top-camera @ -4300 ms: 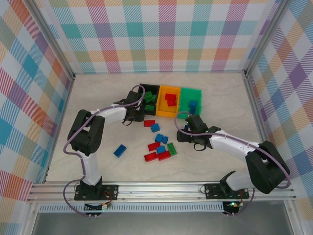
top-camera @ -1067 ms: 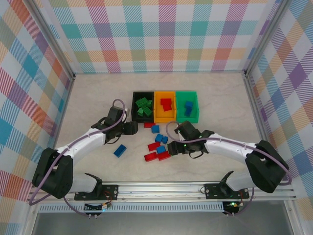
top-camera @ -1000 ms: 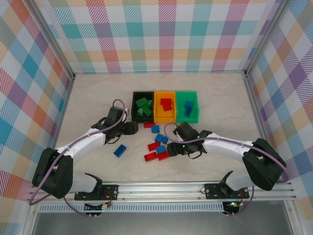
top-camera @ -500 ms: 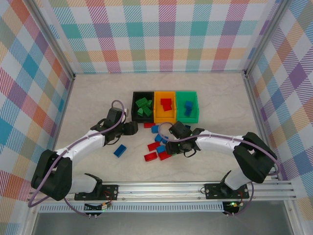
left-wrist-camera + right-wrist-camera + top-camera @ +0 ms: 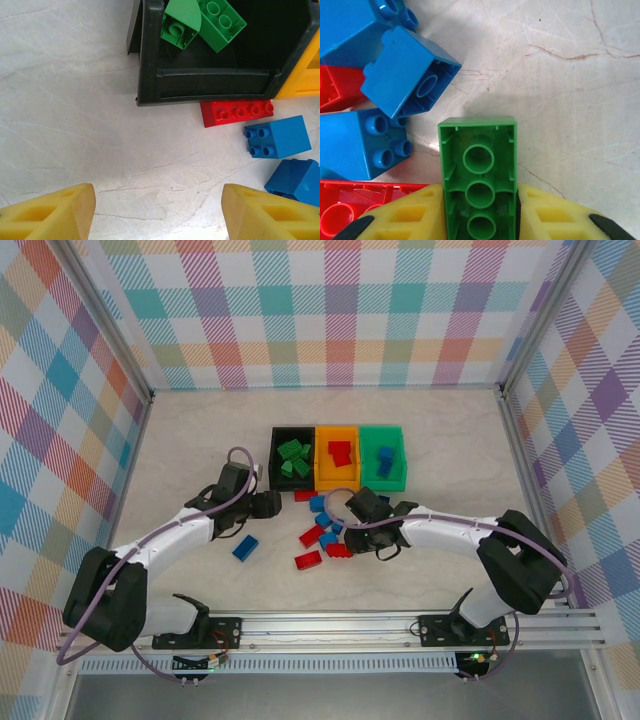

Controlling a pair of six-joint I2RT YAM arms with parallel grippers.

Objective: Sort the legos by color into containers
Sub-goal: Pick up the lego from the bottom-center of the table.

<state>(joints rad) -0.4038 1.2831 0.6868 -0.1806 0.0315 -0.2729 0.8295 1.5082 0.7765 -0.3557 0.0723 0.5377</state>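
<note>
On the table [image 5: 200, 440], before the row of bins [image 5: 338, 483], the left gripper [image 5: 159, 210] hangs open and empty near the black bin [image 5: 210, 95], while the right gripper [image 5: 480, 212] is clamped on a green lego [image 5: 478, 155] beside loose blue legos [image 5: 405, 75].

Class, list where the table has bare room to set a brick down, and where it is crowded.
Free: the strip behind the bins to the back wall; right of the green bin to the right wall; left of the black bin. Crowded: in front of the bins, where loose bricks cluster.
</note>
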